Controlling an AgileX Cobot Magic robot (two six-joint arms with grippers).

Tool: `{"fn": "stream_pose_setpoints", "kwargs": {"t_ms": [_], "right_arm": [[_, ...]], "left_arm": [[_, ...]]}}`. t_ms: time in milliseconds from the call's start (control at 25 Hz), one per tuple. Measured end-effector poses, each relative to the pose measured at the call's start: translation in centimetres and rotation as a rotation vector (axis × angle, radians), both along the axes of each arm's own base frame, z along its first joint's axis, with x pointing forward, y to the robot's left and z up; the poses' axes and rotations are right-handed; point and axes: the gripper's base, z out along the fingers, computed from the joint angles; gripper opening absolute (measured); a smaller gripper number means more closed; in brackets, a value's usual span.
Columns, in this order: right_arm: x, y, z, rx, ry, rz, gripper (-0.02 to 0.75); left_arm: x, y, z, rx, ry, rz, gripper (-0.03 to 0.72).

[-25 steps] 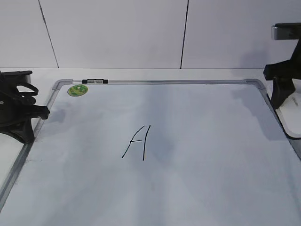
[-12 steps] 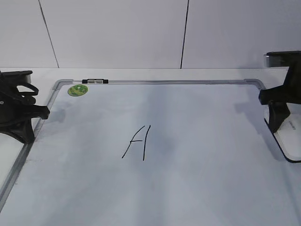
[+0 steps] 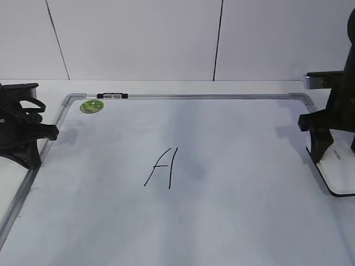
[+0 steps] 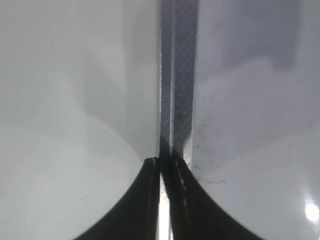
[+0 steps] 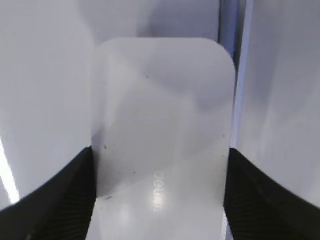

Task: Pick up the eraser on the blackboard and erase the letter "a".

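The blackboard (image 3: 233, 144) is a white board with a silver frame, lying flat. A tall slanted capital "A" (image 3: 161, 167) is drawn near its middle; no small letter "a" shows in any view. My right gripper (image 3: 327, 155) is at the board's right edge, shut on the eraser (image 3: 343, 169), a flat white block with a black base. In the right wrist view both jaws (image 5: 159, 200) press the sides of the eraser (image 5: 162, 125). My left gripper (image 3: 52, 132) is shut and empty at the board's left edge, its tips (image 4: 162, 162) over the frame rail (image 4: 177, 75).
A round green sticker (image 3: 91, 106) sits in the board's far left corner. A small black-and-white clip (image 3: 111, 96) sits on the far frame rail. White wall panels stand behind the table.
My right gripper has moved left and toward the front with the eraser, coming further over the board's right edge. The left arm has not moved.
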Motion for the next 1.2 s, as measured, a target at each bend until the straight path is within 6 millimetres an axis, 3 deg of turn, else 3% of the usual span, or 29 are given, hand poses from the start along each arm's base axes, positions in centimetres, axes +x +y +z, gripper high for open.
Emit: {"fn": "stream_pose_setpoints", "kwargs": {"t_ms": [1200], "right_arm": [[1.1,-0.1,-0.5,-0.017,-0.093,0.026,0.532]], "left_arm": [[0.0,0.0,0.0,0.0,0.0,0.0,0.017]]}}
